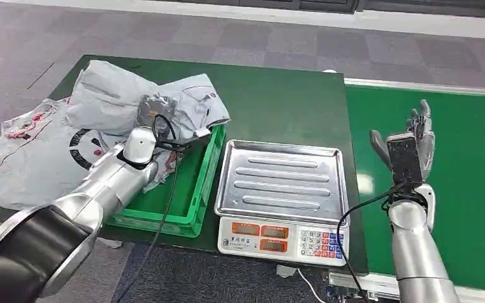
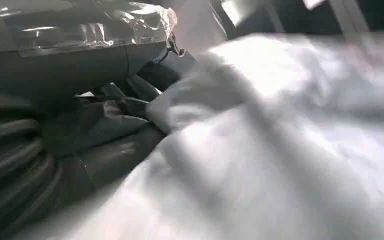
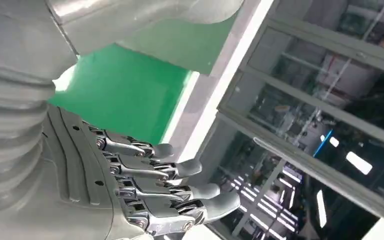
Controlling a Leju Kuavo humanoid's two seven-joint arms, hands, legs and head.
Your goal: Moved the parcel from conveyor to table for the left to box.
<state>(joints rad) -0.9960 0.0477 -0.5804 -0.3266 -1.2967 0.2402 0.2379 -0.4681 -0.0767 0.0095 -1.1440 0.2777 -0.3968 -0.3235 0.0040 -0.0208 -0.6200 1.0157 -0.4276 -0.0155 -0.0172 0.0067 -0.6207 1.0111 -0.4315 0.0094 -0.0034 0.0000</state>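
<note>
A grey plastic parcel [image 1: 192, 104] lies crumpled over the far corner of the green crate [image 1: 196, 196] on the left of the table. My left hand [image 1: 156, 112] is at that parcel, above the crate. In the left wrist view the parcel [image 2: 280, 150] presses close against the hand [image 2: 55, 100], its dark folds are bunched under the thumb, and the fingers are hidden. My right hand [image 1: 413, 142] is raised over the green conveyor belt [image 1: 473, 189], fingers [image 3: 180, 180] spread and holding nothing.
A weighing scale with a bare steel tray [image 1: 281, 177] stands between crate and conveyor. More parcels pile left of the crate: a grey one [image 1: 104, 91] and a white printed one [image 1: 28, 158]. The dark green table [image 1: 278, 98] stretches behind the scale.
</note>
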